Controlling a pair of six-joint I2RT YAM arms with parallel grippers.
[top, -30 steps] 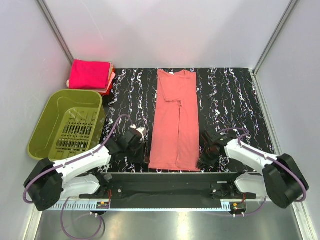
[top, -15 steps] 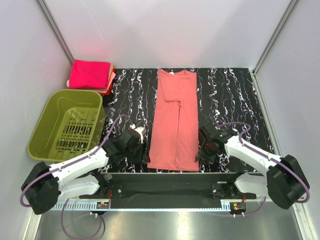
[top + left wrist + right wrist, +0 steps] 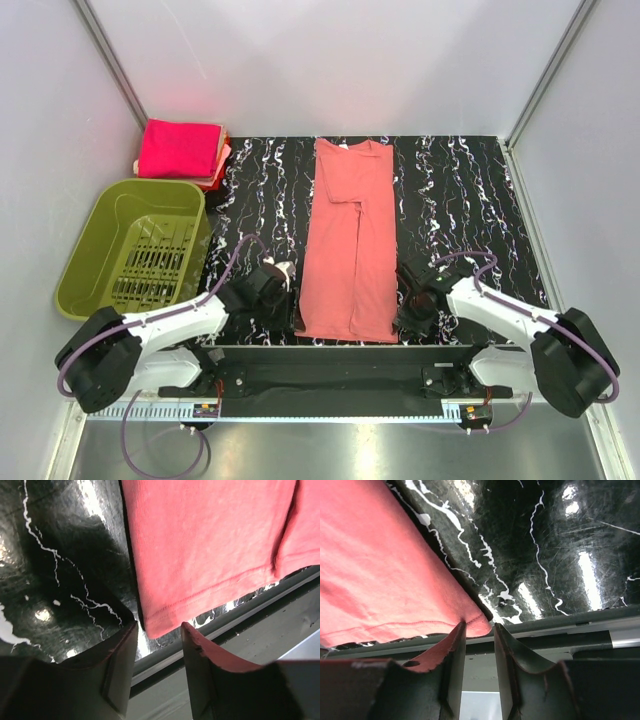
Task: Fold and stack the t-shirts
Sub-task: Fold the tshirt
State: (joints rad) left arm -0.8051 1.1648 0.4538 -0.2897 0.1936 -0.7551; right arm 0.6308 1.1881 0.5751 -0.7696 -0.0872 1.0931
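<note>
The salmon-coral t-shirt lies flat on the black marbled table, folded lengthwise into a long strip with its hem toward me. My left gripper is open at the hem's near left corner. In the left wrist view the corner of the shirt sits just between the tips of the left gripper. My right gripper is open with a narrow gap at the near right corner. In the right wrist view the corner of the shirt lies between the tips of the right gripper. A stack of folded magenta-pink t-shirts sits at the far left.
An olive-green plastic basket stands left of the table beside my left arm. The table's near edge and a black rail run just below both grippers. White walls close in the back and sides.
My left gripper has lowered slightly at the shirt's near left corner. My right gripper has barely moved at the near right corner.
</note>
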